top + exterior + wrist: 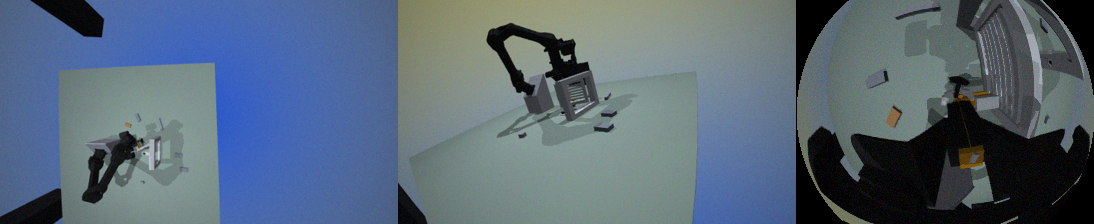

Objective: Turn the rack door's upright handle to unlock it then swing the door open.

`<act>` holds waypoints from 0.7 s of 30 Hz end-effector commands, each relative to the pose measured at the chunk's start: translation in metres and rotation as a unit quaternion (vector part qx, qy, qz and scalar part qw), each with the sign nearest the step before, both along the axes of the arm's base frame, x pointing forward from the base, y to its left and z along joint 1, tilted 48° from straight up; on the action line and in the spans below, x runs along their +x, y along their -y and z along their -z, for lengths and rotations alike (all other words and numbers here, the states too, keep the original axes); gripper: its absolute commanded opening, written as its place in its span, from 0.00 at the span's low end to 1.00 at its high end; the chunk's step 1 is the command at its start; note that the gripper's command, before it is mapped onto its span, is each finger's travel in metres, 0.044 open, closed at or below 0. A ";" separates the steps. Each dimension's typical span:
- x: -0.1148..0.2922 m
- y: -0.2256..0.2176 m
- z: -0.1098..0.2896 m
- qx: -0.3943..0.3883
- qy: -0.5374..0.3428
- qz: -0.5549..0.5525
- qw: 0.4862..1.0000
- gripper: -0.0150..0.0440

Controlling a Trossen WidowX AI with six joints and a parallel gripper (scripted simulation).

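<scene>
The grey rack frame (152, 157) (564, 100) stands upright on the table. Its slatted door (996, 55) is swung out of the frame, on the arm's side, at a slant; the slats also show through the frame in the exterior view. My gripper (962, 121) points down beside the door and is shut on the upright handle (964, 156) (139, 144), whose orange parts show above and below the fingers. A black T-shaped piece (958, 81) shows just beyond the fingertips. The fingers hide most of the handle, so its turn is hard to read. In the exterior view the frame hides the fingertips.
A big grey block (98, 142) (537, 101) stands by the arm's base. An orange block (128, 124) (894, 117) and a grey block (137, 117) (877, 79) lie behind the handle. A long grey piece (160, 124) lies behind the frame; two grey blocks (604, 127) (609, 113) lie beyond it.
</scene>
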State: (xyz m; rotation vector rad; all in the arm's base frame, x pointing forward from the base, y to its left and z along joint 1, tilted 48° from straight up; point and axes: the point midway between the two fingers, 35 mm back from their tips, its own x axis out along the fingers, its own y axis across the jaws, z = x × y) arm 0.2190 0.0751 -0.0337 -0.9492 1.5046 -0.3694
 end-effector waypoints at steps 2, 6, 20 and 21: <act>-0.001 -0.008 0.008 0.008 0.037 0.034 0.999 0.29; -0.001 -0.014 0.015 0.011 0.060 0.055 0.997 0.29; 0.002 -0.037 0.038 0.023 0.145 0.133 0.980 0.29; 0.003 -0.038 0.040 0.024 0.152 0.139 0.978 0.29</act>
